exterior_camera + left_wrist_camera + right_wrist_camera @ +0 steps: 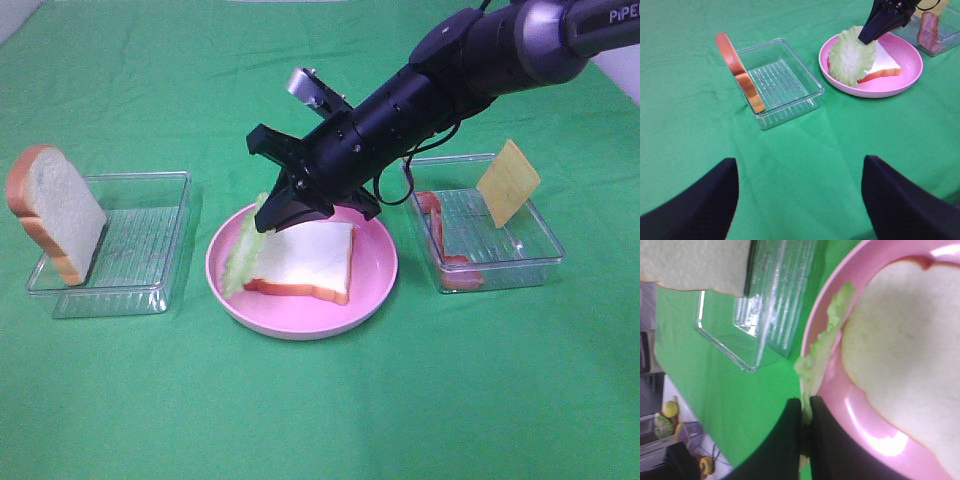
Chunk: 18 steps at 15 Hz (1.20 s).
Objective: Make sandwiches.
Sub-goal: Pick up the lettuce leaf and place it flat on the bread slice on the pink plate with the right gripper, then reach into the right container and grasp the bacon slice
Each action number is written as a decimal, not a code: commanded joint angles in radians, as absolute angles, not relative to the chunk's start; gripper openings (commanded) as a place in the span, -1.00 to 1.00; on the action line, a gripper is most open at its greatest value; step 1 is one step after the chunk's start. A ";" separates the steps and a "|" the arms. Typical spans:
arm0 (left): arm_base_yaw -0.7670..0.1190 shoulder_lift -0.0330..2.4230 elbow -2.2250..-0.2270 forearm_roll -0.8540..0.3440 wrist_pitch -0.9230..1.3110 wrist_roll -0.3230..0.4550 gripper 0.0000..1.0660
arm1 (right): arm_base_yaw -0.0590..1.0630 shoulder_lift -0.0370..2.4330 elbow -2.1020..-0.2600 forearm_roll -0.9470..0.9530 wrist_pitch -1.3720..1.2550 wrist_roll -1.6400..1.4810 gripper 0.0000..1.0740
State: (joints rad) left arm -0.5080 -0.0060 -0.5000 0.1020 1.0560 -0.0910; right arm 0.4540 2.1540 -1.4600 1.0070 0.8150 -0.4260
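Observation:
A white bread slice (305, 258) lies flat on the round pink plate (300, 315). My right gripper (272, 215) reaches across to the plate's left side and is shut on the edge of a pale green lettuce leaf (240, 255), which stands tilted against the bread's left edge. The right wrist view shows the fingertips (792, 412) pinching the leaf (822, 350) over the plate rim. A second bread slice (55, 210) leans upright on the left clear tray (140, 290). My left gripper (800, 200) hovers open over bare cloth, well short of that tray (810, 95).
The right clear tray (520, 265) holds a pink-red bacon strip (437, 230) and a square yellow cheese slice (508, 182) propped on its right rim. Green cloth covers the table. The right arm stretches diagonally above the plate's far side.

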 commanded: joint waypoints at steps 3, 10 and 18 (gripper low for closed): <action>-0.511 -0.014 -0.499 0.106 1.046 -0.094 0.26 | 0.453 2.146 -1.460 0.773 0.775 -0.264 -1.00; -0.511 -0.014 -0.499 0.106 1.046 -0.094 0.26 | 0.453 2.146 -1.460 0.634 0.736 -0.149 0.11; -0.511 -0.014 -0.499 0.106 1.046 -0.094 0.26 | 0.409 1.952 -1.460 0.615 0.789 -0.141 0.42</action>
State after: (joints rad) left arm -0.5080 -0.0060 -0.5000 0.1020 1.0560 -0.0910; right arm 0.3840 1.9360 -1.4600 0.6210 0.8060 -0.1480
